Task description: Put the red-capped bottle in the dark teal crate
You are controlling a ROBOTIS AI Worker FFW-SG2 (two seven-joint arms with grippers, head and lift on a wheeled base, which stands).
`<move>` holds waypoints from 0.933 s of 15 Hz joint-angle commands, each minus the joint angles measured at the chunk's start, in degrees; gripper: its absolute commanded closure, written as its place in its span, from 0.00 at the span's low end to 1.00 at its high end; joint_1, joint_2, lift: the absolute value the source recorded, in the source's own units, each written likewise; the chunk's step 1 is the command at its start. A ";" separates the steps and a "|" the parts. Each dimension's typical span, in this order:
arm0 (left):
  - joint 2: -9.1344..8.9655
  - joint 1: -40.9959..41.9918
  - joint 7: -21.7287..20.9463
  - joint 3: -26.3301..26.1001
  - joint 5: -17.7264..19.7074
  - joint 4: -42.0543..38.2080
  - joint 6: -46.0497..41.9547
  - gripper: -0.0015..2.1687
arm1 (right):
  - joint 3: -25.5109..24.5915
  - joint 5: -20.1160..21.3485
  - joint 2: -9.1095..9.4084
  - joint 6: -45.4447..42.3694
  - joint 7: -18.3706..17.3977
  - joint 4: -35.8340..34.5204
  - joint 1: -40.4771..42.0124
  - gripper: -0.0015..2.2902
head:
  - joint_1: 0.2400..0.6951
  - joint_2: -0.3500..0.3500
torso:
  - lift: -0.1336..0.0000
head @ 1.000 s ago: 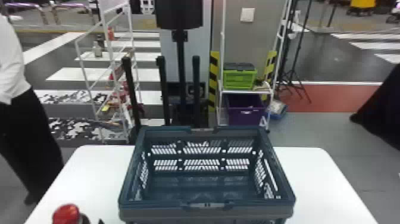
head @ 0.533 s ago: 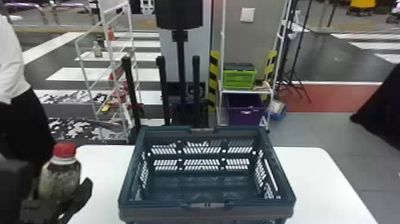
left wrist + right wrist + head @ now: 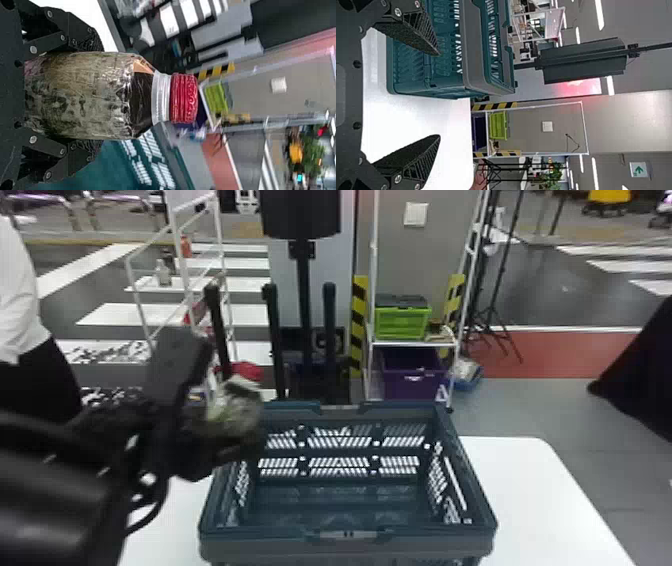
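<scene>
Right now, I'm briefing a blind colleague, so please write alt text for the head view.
The robot's black left end effector holds a tilted, red-capped bottle with a mottled body, partly hiding the far left corner of an open-topped dark teal plastic crate on a white table.

The left claw (image 3: 220, 397) and red-capped bottle (image 3: 235, 410) blur in the head view, whose bottom edge crops the crate (image 3: 280, 549)

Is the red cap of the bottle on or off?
On: in the left wrist view, the red cap covers the mouth of the bottle.
</scene>
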 commanded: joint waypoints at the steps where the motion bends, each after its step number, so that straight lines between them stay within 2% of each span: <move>1: 0.11 -9.73 -4.41 -10.04 -3.44 12.07 0.13 0.95 | 0.00 0.02 0.22 -1.02 0.00 0.36 0.25 0.07 | 0.57 0.50 | 1.00; 3: -0.95 -15.88 -7.75 -15.84 -3.35 23.94 -2.68 0.95 | -0.09 0.02 0.66 -1.37 -0.09 0.45 0.25 0.07 | 0.57 0.50 | 1.00; 5: -3.59 -20.10 -14.26 -19.70 -4.84 36.68 -11.47 0.95 | -0.09 -0.07 0.75 -2.42 -0.09 0.97 0.25 0.07 | 0.57 0.50 | 1.00; 6: -4.20 -21.77 -14.78 -22.08 -5.37 41.69 -14.10 0.94 | -0.17 -0.07 0.75 -2.42 -0.09 1.15 0.25 0.07 | 0.57 0.50 | 1.00; 8: -6.66 -24.23 -18.03 -24.10 -6.25 52.50 -22.19 0.95 | -0.35 -0.15 0.75 -2.42 0.00 1.68 0.08 0.07 | 0.57 0.50 | 1.00; 10: -10.18 -26.08 -23.48 -26.65 -10.38 62.00 -26.94 0.95 | -0.52 -0.15 0.75 -2.42 0.00 1.68 -0.10 0.07 | 0.57 0.50 | 1.00; 14: -14.05 -28.19 -24.10 -30.25 -13.54 76.50 -38.71 0.95 | -0.44 -0.33 0.75 -2.42 0.00 1.94 -0.36 0.07 | 0.57 0.50 | 1.00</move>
